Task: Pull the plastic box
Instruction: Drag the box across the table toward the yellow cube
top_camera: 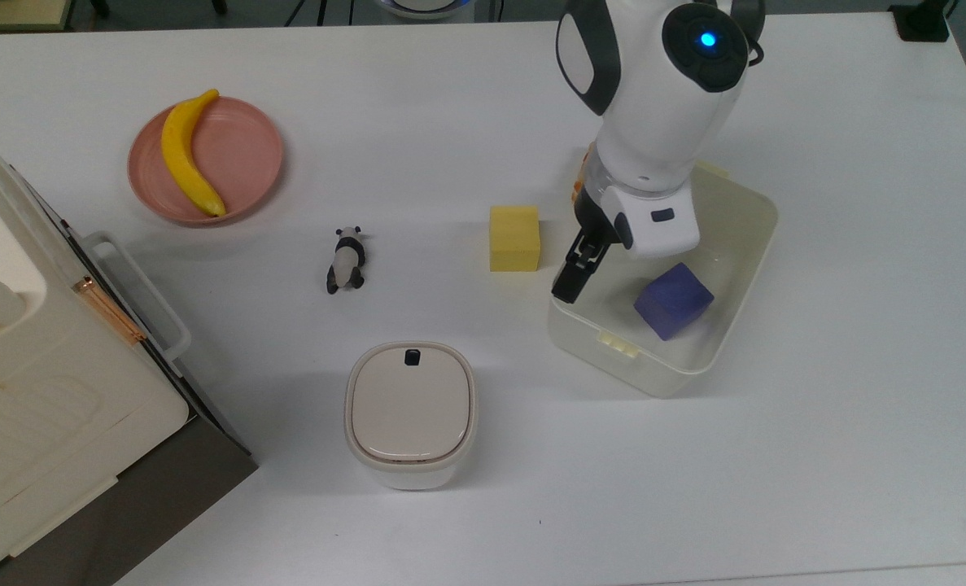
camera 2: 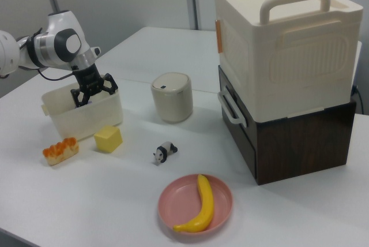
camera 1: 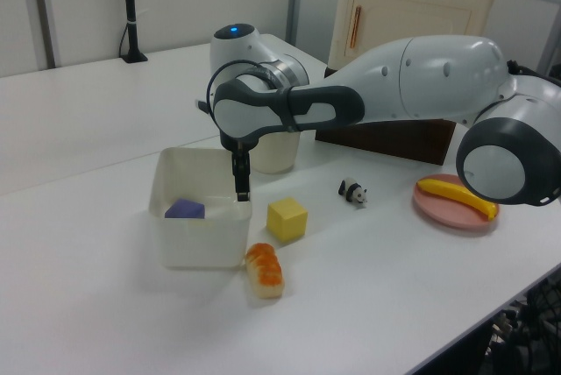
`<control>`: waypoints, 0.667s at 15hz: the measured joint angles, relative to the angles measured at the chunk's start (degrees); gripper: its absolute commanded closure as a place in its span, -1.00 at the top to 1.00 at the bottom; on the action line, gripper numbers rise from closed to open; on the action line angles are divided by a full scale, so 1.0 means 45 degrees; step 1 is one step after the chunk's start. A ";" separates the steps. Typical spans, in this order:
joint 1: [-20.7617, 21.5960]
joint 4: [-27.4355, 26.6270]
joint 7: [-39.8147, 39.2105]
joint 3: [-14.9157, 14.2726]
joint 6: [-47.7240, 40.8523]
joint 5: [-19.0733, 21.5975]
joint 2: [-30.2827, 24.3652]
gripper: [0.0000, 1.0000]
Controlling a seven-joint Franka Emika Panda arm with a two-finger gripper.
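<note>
Around the yellow block you have a panda to the top view's left, a lidded container below-left, and a banana on its pink plate farther left.

Plastic box: translucent milky-white tub, lidless, rounded corners, pale-yellow clip tab on near wall. Upright on table, skewed in the top view, long axis running 1 to 7 o'clock.
</note>
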 measured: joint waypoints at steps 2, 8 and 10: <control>-0.0001 0.0010 -0.0252 -0.0226 -0.0225 0.0001 -0.0064 1.00; -0.0001 0.0009 -0.0558 -0.0599 -0.0337 0.0002 -0.0208 1.00; -0.0002 0.0009 -0.0648 -0.0652 -0.0573 0.0014 -0.0215 1.00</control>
